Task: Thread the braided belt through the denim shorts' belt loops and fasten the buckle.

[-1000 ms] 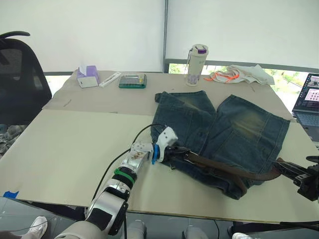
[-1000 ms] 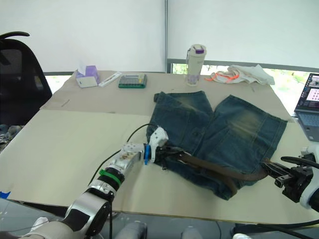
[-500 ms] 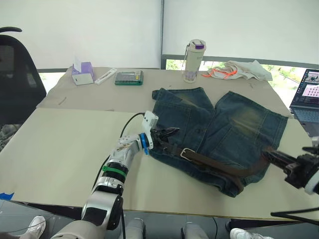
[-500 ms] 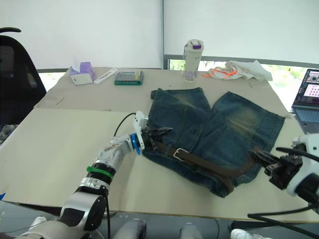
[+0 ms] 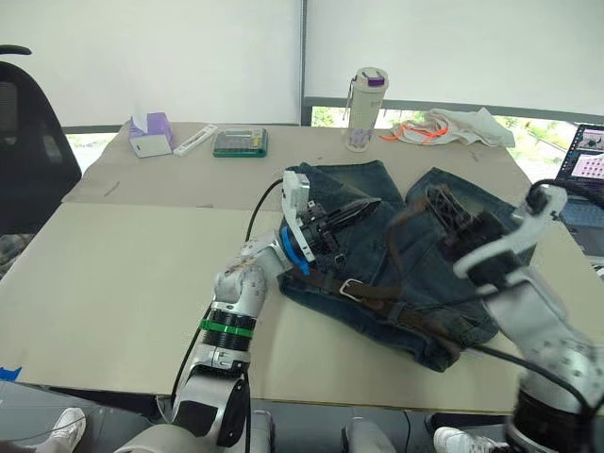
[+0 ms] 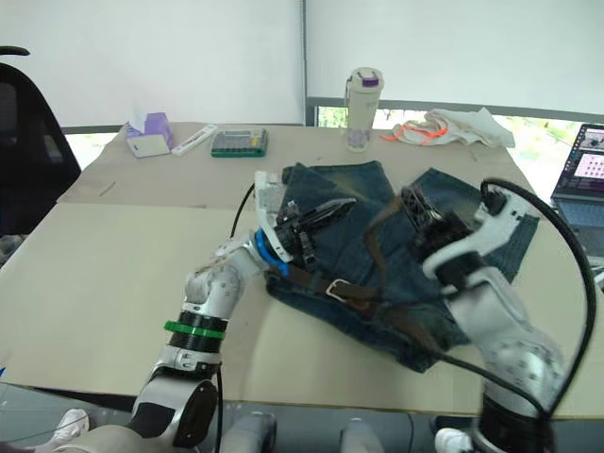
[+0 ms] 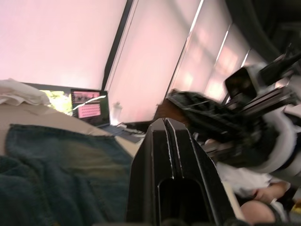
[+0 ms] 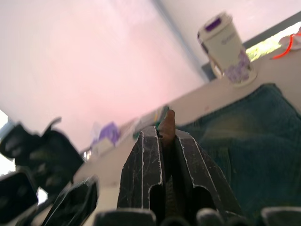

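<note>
Beige table [image 5: 123, 274] holds denim shorts [image 5: 377, 245]; black chair [image 5: 28, 142] stands beside.

We count one denim shorts [image 5: 429, 250], one braided belt [image 5: 377, 294] with one buckle [image 5: 351, 288], and two grippers: left [image 5: 363, 209], right [image 5: 436, 196]. Also one bottle [image 5: 362, 109], one tissue box [image 5: 151, 133], one green case, one white cloth [image 5: 462, 125], one laptop [image 5: 587, 165], one chair [image 5: 28, 142].

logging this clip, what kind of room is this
Probably an office or lab workroom: a large table by a window, a black office chair, an open laptop, plus a green case and tissue box.
</note>
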